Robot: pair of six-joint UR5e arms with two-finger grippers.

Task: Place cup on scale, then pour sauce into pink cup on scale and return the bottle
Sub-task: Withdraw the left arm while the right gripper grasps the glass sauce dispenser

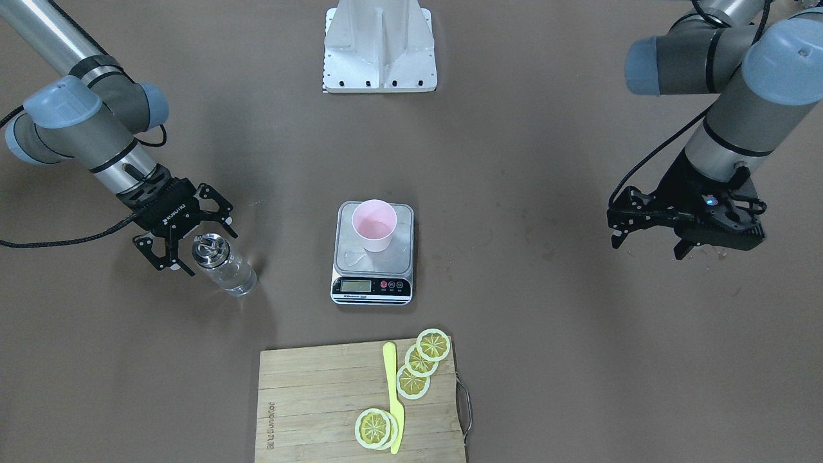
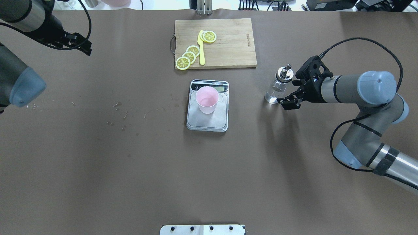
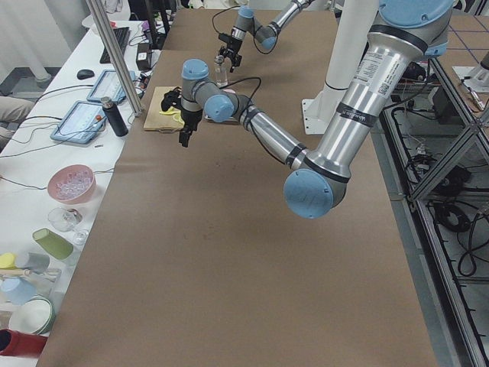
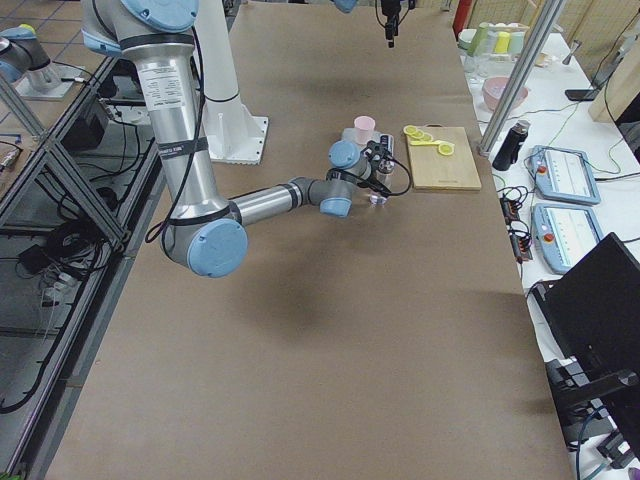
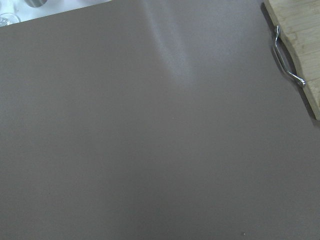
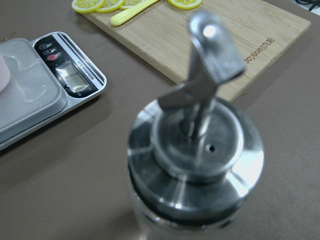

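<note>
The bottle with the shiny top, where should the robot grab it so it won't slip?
Probably the round glass body of the bottle, below the metal pourer cap, coming in level from the side where the open right gripper is. It stands upright, and the cap's spout is small and lopsided.

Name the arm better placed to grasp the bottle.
Right. The right gripper is open right beside the bottle, while the left gripper hangs far off on the other side of the scale.
</note>
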